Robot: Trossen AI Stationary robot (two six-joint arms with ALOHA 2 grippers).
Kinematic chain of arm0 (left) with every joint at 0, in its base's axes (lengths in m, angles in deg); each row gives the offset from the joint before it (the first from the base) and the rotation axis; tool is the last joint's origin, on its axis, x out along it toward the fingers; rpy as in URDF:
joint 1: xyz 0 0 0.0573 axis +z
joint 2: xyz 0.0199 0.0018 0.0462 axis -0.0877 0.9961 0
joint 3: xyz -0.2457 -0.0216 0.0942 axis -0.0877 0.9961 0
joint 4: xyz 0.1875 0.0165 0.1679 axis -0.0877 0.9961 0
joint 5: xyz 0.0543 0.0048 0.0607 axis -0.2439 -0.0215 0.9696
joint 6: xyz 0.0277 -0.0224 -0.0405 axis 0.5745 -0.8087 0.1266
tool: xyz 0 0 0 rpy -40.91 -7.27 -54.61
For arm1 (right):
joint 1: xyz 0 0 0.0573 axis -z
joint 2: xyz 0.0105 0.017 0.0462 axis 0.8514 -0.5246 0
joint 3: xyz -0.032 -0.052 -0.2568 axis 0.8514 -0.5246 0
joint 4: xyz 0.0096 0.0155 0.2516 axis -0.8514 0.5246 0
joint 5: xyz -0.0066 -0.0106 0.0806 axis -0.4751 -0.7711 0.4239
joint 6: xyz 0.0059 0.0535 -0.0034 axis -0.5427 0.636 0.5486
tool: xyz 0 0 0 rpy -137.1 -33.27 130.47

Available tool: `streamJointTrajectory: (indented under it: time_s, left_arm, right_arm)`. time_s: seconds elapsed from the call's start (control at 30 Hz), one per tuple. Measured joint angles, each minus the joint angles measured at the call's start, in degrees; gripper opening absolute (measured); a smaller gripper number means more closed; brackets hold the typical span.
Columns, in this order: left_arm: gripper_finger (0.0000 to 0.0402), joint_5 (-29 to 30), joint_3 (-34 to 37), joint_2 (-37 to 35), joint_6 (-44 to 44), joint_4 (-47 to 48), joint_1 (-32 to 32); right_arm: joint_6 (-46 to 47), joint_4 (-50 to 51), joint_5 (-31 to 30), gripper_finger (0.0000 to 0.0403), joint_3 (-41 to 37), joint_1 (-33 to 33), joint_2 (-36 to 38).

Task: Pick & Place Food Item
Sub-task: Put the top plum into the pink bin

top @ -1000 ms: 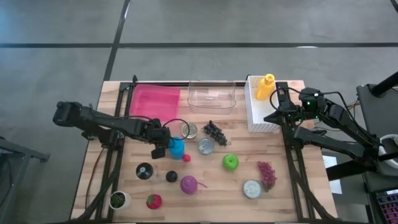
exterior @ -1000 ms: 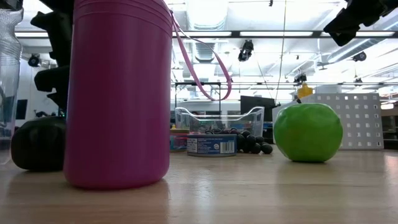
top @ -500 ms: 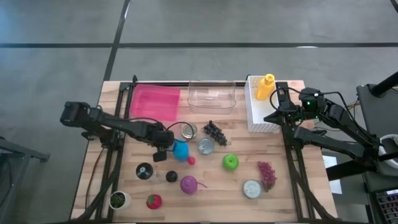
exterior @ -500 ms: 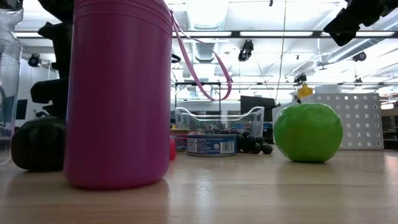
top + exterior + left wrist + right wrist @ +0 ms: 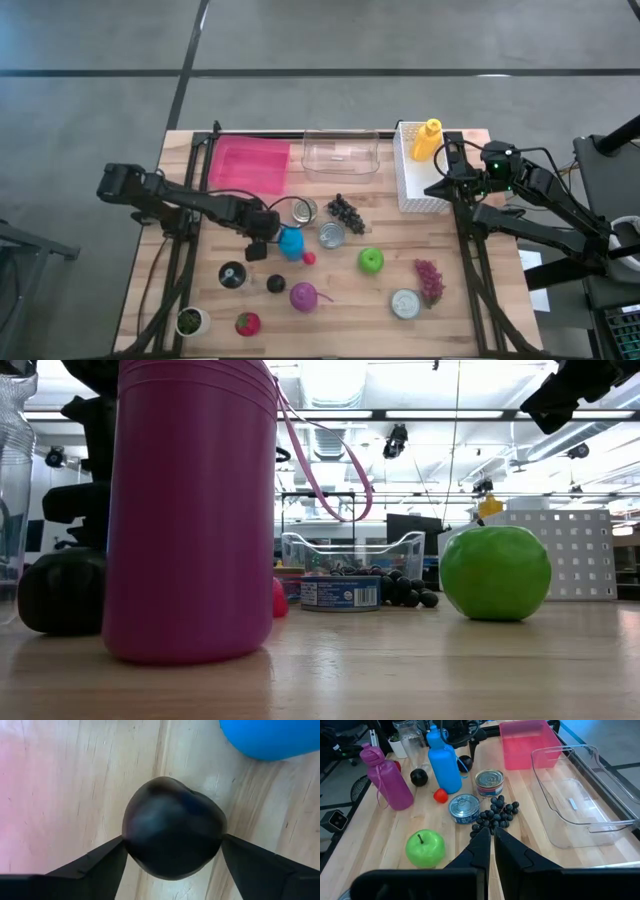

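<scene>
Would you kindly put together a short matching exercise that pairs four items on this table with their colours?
Items:
1. apple
2. tall bottle beside the left hand
3. tray at the table's far edge
4. squeeze bottle in the white basket

Colours:
A. yellow
B. pink
C. green
D. blue

Pairs: 1-C, 2-D, 3-B, 4-A
</scene>
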Motion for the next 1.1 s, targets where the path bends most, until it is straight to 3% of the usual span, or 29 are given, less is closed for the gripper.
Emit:
streamJointTrajectory:
  time_s: [0.4, 0.77, 1.1]
  left_arm:
    - [0.0259, 0.42, 0.00, -0.01, -0.04, -0.46, 0.09]
    - [0.0256, 0.44, -0.02, -0.27, -0.08, -0.35, 0.11]
    - [0.0257, 1.80, -0.07, -6.48, -3.77, 2.92, 0.22]
  right_arm:
    - [0.00, -0.01, 0.00, 0.0022, 0.00, -0.01, 0.00]
    - [0.00, -0.01, 0.00, 0.0022, 0.00, 0.01, 0.00]
    - [0.00, -0.01, 0.00, 0.0022, 0.00, -0.02, 0.00]
